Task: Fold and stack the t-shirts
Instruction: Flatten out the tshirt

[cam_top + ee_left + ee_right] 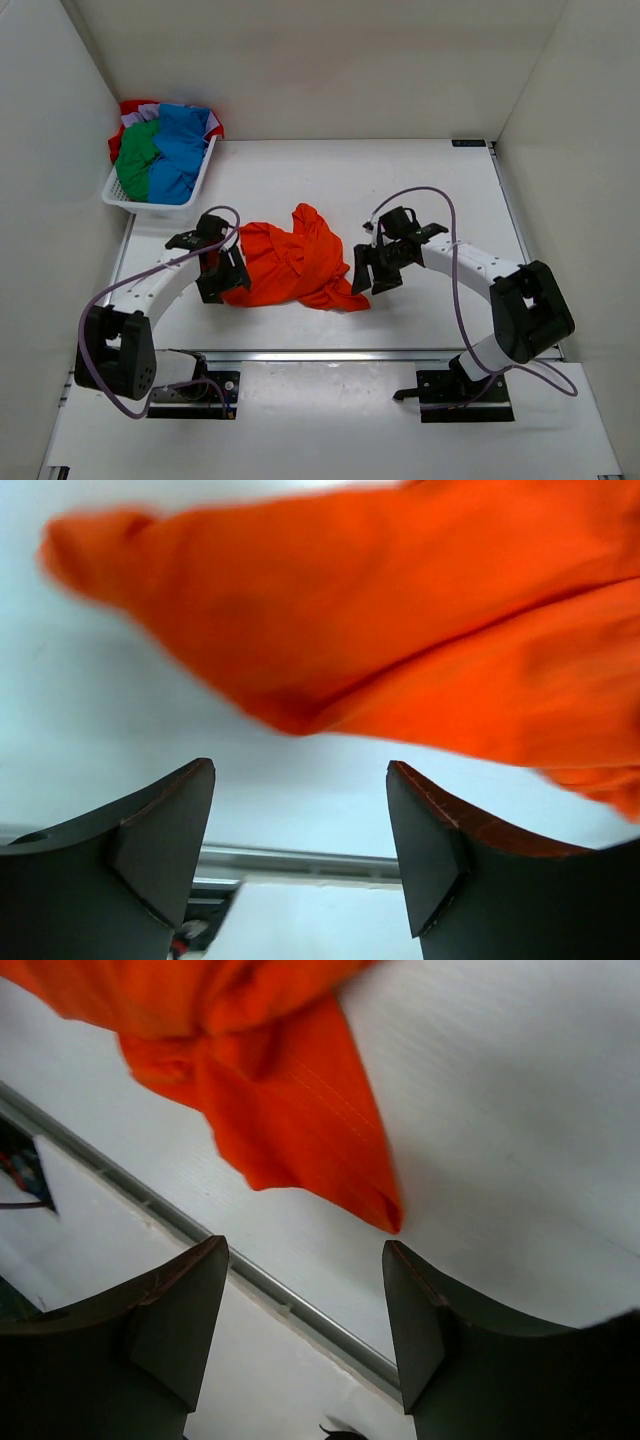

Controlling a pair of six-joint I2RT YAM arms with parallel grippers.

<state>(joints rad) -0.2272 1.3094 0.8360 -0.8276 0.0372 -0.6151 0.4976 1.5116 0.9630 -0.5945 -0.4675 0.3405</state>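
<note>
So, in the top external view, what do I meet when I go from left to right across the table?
White basket in the far left corner → left claw → orange t-shirt, crumpled in the middle → right claw.

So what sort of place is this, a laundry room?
More likely a robotics test booth: plain white walls box in a white table, two robot arms are bolted at its near edge, and the only laundry is a crumpled orange t-shirt plus a white basket of shirts.
</note>
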